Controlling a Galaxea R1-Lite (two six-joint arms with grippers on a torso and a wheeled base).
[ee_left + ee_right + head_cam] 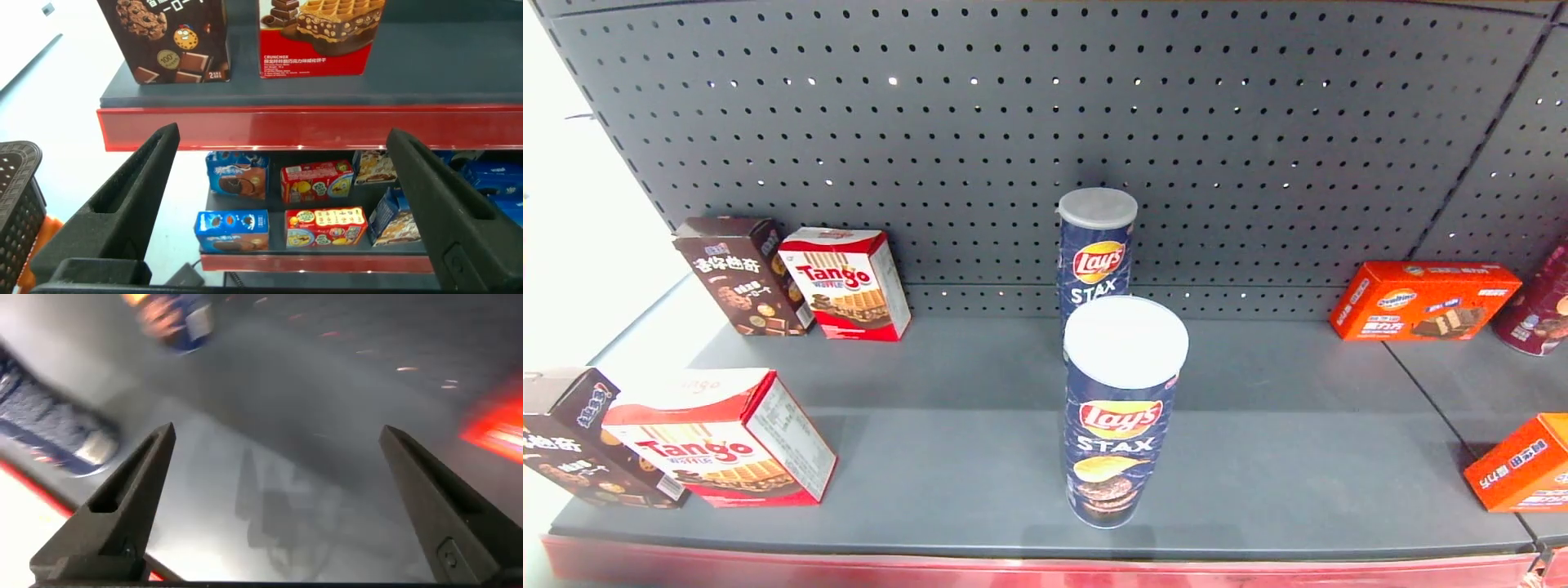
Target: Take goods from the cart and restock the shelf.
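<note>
Two blue chip cans stand upright at the centre of the head view on the grey shelf [1298,441]. The front chip can [1121,425] is near the shelf's red lip, and the rear chip can [1096,253] is just behind it against the pegboard back wall [1045,106]. At lower left a wafer box [719,449] stands beside a chocolate cookie box [572,445], with a second such pair farther back at middle left. Orange boxes [1421,300] sit at right.

The left gripper [282,135], jaws spread wide, hangs in front of the shelf's red edge. The wafer and cookie boxes stand on the shelf beyond the gap, and snack packs [315,204] on a lower shelf show through it.

The right gripper [278,431], jaws likewise wide apart, hangs over the grey shelf surface. A blurred blue can [176,322] lies beyond the gap, off to one side.
</note>
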